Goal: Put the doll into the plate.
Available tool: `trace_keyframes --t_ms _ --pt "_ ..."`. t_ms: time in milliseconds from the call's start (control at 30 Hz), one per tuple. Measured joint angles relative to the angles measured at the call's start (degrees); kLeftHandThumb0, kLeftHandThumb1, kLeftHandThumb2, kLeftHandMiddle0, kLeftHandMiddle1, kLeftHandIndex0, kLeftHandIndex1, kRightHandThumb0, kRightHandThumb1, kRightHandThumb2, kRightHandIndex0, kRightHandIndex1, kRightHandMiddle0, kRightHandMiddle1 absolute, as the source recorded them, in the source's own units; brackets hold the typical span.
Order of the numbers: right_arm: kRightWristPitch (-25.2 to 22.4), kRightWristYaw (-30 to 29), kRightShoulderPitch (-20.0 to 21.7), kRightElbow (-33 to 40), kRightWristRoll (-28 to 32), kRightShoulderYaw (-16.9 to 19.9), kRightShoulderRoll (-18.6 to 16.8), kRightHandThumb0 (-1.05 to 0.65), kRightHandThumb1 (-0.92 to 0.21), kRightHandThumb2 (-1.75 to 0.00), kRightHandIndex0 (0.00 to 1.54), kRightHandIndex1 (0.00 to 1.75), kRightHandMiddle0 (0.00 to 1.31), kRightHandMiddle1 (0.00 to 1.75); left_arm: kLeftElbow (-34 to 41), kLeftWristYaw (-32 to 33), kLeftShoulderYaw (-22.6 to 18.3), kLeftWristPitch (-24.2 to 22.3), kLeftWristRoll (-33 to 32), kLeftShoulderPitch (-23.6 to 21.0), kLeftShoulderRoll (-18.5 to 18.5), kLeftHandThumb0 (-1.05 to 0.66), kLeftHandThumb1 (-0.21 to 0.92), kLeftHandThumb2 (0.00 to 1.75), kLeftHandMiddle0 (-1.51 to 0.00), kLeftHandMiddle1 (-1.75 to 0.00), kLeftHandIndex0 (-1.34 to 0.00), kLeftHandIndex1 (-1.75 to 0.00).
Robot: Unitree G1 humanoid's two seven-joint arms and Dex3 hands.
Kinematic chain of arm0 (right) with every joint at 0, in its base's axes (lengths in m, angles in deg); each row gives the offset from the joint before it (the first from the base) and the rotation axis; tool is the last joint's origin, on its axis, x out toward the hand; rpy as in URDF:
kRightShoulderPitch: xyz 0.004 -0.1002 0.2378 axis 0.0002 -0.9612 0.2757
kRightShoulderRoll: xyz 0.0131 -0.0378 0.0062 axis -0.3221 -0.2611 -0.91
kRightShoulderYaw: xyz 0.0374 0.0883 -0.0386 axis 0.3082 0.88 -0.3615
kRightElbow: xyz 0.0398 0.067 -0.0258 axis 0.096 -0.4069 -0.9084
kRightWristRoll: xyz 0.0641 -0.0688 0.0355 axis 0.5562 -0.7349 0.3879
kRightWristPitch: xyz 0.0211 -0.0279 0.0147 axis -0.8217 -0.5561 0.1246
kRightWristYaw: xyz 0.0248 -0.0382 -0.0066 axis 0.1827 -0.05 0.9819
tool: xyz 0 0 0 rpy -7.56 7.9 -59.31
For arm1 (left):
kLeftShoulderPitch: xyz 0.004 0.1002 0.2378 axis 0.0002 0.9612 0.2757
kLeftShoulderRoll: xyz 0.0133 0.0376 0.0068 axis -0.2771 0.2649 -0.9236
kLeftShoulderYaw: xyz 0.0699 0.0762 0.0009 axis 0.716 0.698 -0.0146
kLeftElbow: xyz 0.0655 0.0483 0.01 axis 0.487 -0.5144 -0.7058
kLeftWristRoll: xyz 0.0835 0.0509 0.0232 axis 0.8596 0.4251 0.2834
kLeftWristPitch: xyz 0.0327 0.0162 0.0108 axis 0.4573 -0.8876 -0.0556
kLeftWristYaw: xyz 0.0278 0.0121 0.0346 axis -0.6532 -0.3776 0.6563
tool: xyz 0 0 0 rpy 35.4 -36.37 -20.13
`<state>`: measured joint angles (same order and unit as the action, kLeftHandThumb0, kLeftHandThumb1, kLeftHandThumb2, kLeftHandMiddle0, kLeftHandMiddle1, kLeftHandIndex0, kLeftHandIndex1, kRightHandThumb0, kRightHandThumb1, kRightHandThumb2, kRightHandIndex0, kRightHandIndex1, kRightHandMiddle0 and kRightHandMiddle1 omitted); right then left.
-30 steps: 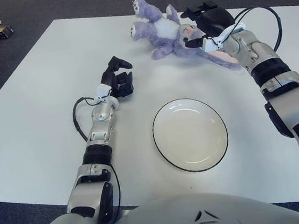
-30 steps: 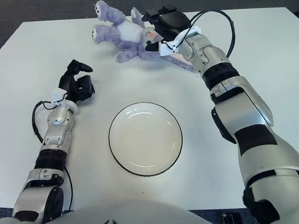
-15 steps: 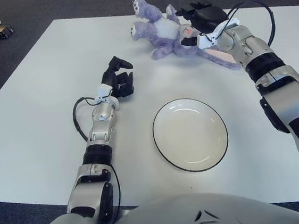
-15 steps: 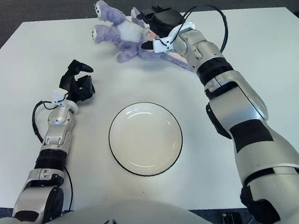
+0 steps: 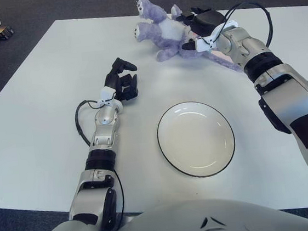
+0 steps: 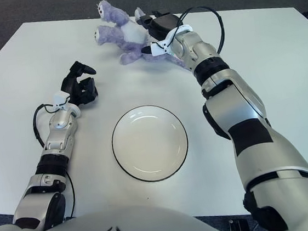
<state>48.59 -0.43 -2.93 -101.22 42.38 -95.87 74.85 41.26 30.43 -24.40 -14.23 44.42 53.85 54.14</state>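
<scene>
The plate (image 5: pixel 195 138) sat empty; the purple plush doll (image 5: pixel 164 30) lay far off on the desk (image 5: pixel 44 121). The right hand (image 5: pixel 201 25) was upon it (grip unclear), the left hand (image 5: pixel 122 82) loosely curled, holding nothing.

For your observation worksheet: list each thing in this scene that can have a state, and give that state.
doll: lying on the table's far side, not in the plate.
plate: upright, holds nothing.
right hand: over the doll's head end; grasp cannot be told.
left hand: curled, holds nothing, left of the plate.
</scene>
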Motion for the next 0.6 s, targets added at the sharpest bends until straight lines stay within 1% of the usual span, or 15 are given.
trace_keyframes --t_ms 233,600 --pt "-0.87 -0.74 1.17 -2.06 -0.03 -0.39 -1.80 -1.05 -0.92 -0.82 0.00 0.00 0.00 0.34 0.37 -1.19 0.02 -0.41 -0.85 0.16 -0.06 -0.39 0.65 0.90 -0.98 -1.75 -0.36 -1.75" --pt "-3.22 -1.85 2.48 -6.08 -0.01 -1.14 -4.82 -1.05 -0.92 -0.74 0.02 0.01 0.00 0.42 0.85 -1.25 -0.16 -0.75 -2.02 0.32 0.03 -0.38 0.66 0.88 -0.99 -1.75 -0.35 -1.75"
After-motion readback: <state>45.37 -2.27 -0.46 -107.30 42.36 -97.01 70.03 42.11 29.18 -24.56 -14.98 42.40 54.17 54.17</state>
